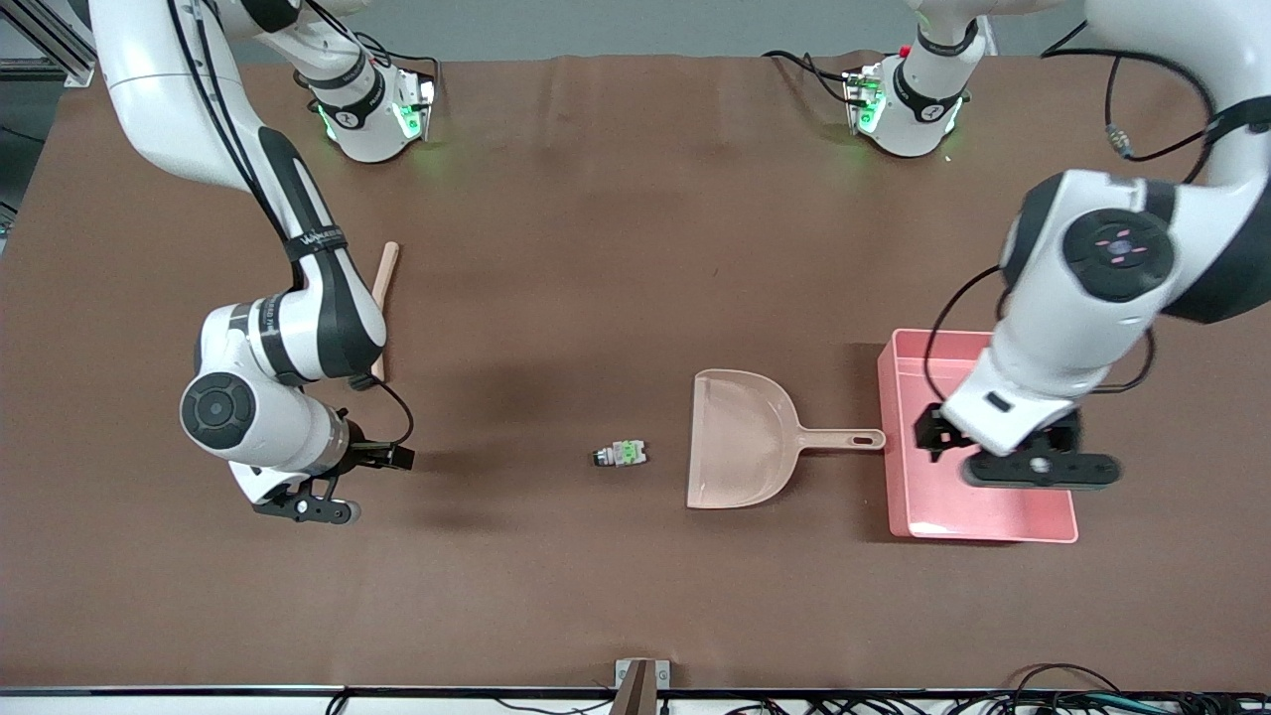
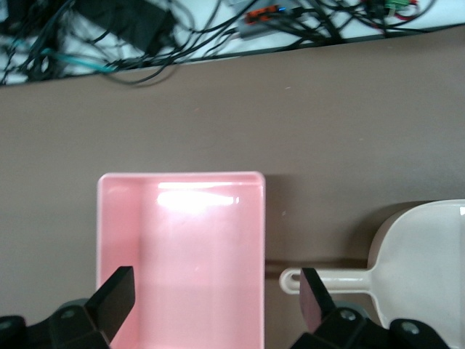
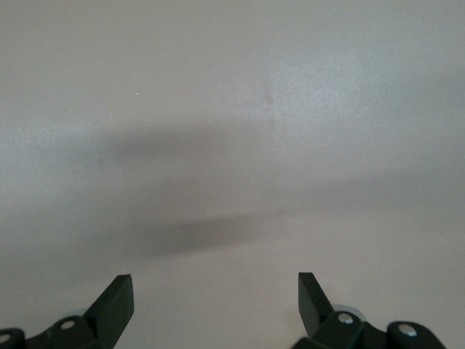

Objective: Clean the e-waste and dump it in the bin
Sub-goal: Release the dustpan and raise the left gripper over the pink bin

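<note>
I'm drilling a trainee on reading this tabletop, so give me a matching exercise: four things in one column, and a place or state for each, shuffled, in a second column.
1. e-waste piece
2. dustpan
3. left gripper
4. right gripper

A. open, over bare table
B. open, over the pink bin
C. lying between the e-waste and the bin
D. on the table, beside the dustpan's mouth

Pairs: 1-D, 2-C, 3-B, 4-A

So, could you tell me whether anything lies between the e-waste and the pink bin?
Yes: the beige dustpan lies on the table between the e-waste and the bin, its handle pointing at the bin. Both grippers are open and empty.
</note>
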### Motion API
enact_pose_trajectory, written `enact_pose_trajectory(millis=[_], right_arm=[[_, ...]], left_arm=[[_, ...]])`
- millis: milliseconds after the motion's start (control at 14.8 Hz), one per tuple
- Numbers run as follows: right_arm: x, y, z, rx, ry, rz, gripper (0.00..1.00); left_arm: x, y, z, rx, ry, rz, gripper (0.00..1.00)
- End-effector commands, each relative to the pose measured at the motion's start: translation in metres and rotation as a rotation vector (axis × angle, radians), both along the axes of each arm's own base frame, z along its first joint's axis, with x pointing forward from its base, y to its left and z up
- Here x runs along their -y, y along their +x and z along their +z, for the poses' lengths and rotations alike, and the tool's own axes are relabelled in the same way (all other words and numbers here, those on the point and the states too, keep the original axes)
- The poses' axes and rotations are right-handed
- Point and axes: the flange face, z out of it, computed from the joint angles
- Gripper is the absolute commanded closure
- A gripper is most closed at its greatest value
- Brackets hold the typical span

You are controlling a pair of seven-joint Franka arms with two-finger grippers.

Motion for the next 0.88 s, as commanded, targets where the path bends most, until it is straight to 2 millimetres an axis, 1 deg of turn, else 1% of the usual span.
enact_pose_trajectory(millis=[0,135,270,338,473,541,608,676,743,811], right_arm=[[0.010,-0.006,0.004,0.000,-0.007,0.012,0.00],[0.010,-0.006,0.004,0.001,-0.007,0.012,0.00],[0.015,-0.006,0.003,-0.001,-0.006,0.004,0.00],[0.015,-0.005,0.002,-0.001,-0.006,0.004,0.00],[0.016,-0.004,-0.003,0.001,-0.007,0.004,0.00],[0.018,-0.005,-0.009,-0.003,-0.009,0.002,0.00],[0.023,-0.006,-0.015,0.000,-0.010,-0.001,0.00],[0.026,-0.010,-0.026,0.005,-0.010,0.004,0.00],[0.034,-0.014,-0.039,0.015,-0.007,0.021,0.00],[0.043,-0.016,-0.047,0.021,-0.005,0.040,0.00]], left_arm=[[-0.017,-0.011,0.025,-0.010,-0.060,0.057,0.00],[-0.019,-0.017,0.035,-0.019,-0.070,0.065,0.00],[-0.023,-0.020,0.041,-0.027,-0.062,0.071,0.00],[-0.025,-0.024,0.050,-0.024,-0.054,0.059,0.00],[-0.027,-0.028,0.055,-0.040,-0.061,0.028,0.00],[-0.031,-0.035,0.068,-0.039,-0.059,0.022,0.00],[-0.034,-0.040,0.073,-0.057,-0.047,0.013,0.00],[-0.038,-0.046,0.078,-0.081,-0.036,0.004,0.00],[-0.051,-0.049,0.088,-0.078,-0.035,-0.001,0.00],[-0.055,-0.050,0.091,-0.083,-0.055,-0.016,0.00]])
